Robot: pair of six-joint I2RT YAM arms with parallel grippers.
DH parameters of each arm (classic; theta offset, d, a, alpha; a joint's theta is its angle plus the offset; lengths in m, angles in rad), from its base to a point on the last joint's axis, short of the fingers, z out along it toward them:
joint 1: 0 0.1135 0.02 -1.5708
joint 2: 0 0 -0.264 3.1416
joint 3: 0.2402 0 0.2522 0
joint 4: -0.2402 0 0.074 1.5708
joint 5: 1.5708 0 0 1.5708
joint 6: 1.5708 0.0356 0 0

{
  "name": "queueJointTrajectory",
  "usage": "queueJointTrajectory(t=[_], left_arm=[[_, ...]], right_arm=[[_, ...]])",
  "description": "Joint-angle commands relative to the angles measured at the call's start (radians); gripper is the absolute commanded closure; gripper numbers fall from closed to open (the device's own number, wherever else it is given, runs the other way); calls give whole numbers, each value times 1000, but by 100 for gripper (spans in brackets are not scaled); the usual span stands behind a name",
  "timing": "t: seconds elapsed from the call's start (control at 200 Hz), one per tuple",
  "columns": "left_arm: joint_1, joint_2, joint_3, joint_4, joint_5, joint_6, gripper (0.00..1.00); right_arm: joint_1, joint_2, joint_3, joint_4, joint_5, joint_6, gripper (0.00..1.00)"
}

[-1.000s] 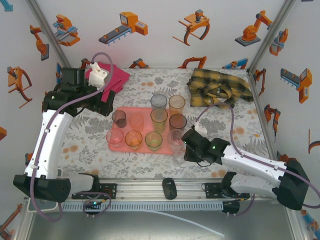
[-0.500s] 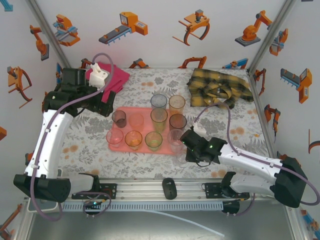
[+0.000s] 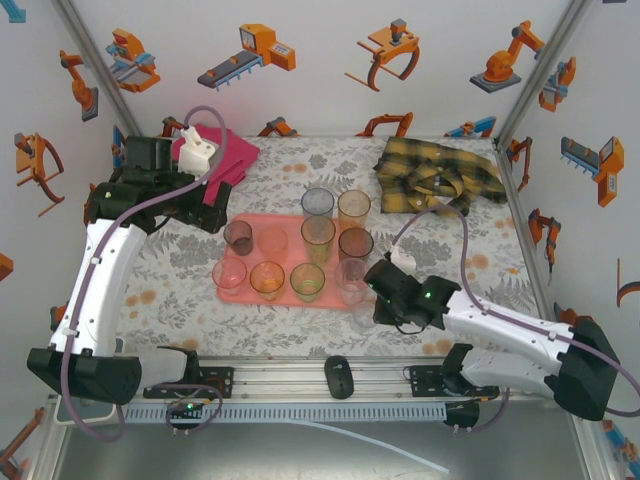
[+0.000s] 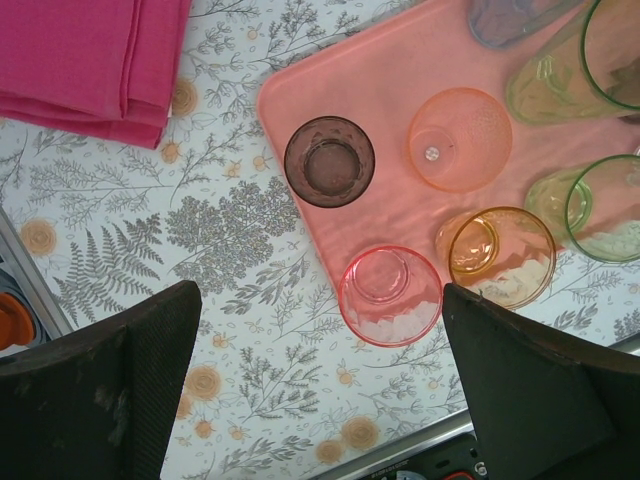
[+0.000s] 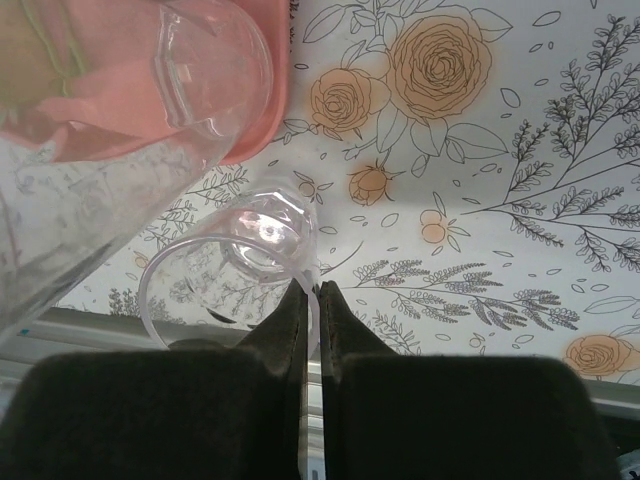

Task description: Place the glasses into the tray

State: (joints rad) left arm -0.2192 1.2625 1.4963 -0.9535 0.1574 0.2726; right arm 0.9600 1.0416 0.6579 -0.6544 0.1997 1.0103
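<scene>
The right gripper (image 5: 311,300) is clenched on the rim of a clear glass tumbler (image 5: 215,285). Lift it vertically, keeping it level, over the low rim of the salmon-pink plastic tray (image 5: 278,90).

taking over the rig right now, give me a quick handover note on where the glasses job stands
Left gripper: open, empty, hovering over the left edge of the tray.
Right gripper: shut on the rim of a clear glass, which is off the tray, by its near right corner.
Done: the other glasses, about ten, stand upright on the tray; the two rearmost may be just at its back edge.
Left: lift the clear glass onto the tray and release it.
</scene>
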Motion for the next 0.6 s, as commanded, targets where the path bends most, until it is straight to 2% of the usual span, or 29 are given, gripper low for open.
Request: queueJointTrajectory(t=[0.0,0.29,0.596], left_arm=[[3,6,7,9,25,-27,0],[1,4,12,11,15,-22,0],[3,-2,16,32,-46,-6,0]], right_arm=[[6,-52,25,-64,35,5,98],[2,-118,101,-244,42,-23,100],[3,-76,337,-485,-1,-145,100]])
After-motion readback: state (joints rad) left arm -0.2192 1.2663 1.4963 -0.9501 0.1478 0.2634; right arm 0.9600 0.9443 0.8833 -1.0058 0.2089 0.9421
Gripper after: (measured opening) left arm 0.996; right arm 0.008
